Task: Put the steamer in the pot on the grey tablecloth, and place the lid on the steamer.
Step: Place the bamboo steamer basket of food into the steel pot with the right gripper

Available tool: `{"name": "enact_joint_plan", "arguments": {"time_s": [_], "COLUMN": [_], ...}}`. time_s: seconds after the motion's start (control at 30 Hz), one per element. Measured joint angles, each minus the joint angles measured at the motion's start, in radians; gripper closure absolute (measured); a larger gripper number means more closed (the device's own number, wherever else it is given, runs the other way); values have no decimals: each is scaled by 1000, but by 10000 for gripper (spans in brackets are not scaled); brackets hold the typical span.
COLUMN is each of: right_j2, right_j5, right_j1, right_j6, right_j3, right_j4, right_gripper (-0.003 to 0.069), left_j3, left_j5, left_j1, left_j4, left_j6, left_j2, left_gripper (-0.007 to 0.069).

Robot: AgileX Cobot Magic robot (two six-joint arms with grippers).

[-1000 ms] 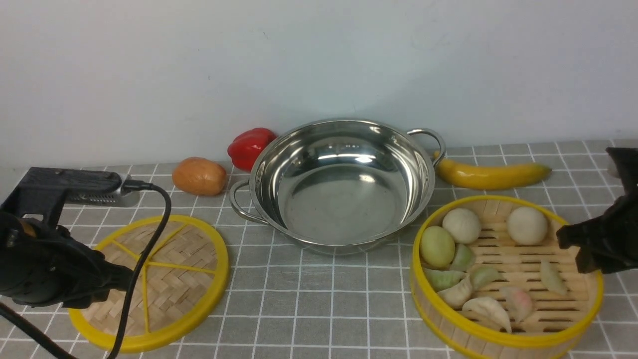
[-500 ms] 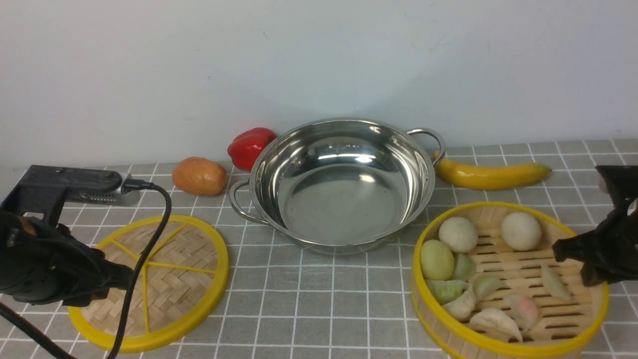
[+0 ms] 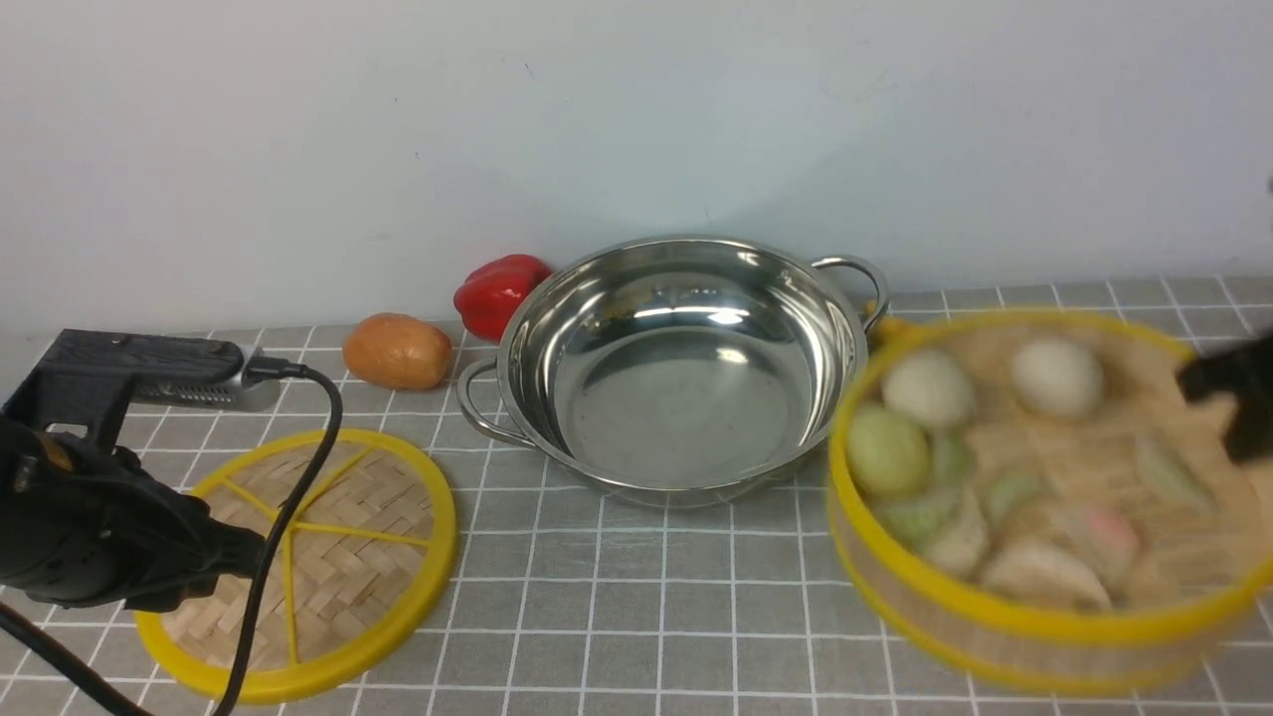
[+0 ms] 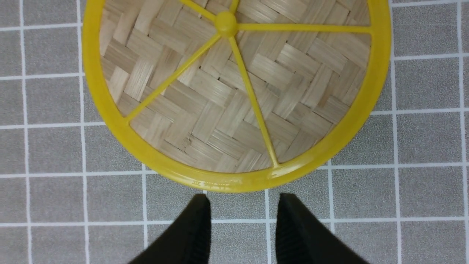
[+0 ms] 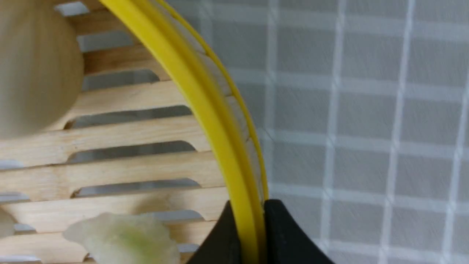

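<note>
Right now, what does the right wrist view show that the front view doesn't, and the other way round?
Right wrist only: the right jaws clamped on the rim of the steamer, one inside, one outside, and the gaps in its slatted floor. Front only: the empty pot, the lid flat on the grey tablecloth, the red pepper, and the blurred steamer beside the pot, not in it. Both: the steamer, a pale bun and the grey tablecloth.
</note>
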Motion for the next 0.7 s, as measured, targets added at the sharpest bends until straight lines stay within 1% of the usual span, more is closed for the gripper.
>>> {"name": "enact_joint_plan", "arguments": {"time_s": [0.03, 0.07, 0.13, 0.2, 0.27, 0.3, 0.37, 0.4, 0.53, 0.6, 0.7], "right_j2": [16, 53, 125, 168, 297, 318, 455, 476, 680, 752, 808], "right_j5": [1, 2, 8, 17, 58, 65, 94, 96, 101, 103, 103], "right_j1": [5, 21, 53, 74, 129, 133, 179, 182, 235, 250, 261], "right_j6": [-11, -18, -18, -12, 16, 17, 47, 49, 74, 92, 111], "right_j3": [-45, -142, -255, -318, -482, -507, -670, -694, -950, -1044, -1111], "right_j4": [34, 82, 114, 120, 121, 121, 119, 119, 115, 109, 97], "right_gripper": [594, 594, 594, 594, 594, 594, 594, 594, 594, 594, 594], "left_j3": [0, 0, 0, -1, 0, 0, 0, 0, 0, 0, 0], "left_j5": [-2, -10, -25, -28, -36, -36, -43, -43, -47, -48, -48], "left_j1": [0, 0, 0, 0, 0, 0, 0, 0, 0, 0, 0], "left_j4": [0, 0, -1, -1, -1, -1, -1, -1, -2, -2, -2], "left_j6": [0, 0, 0, 0, 0, 0, 0, 0, 0, 0, 0], "left_j2": [0, 0, 0, 0, 0, 0, 0, 0, 0, 0, 0], "left_gripper": [382, 382, 382, 382, 382, 382, 382, 382, 382, 382, 382]}}
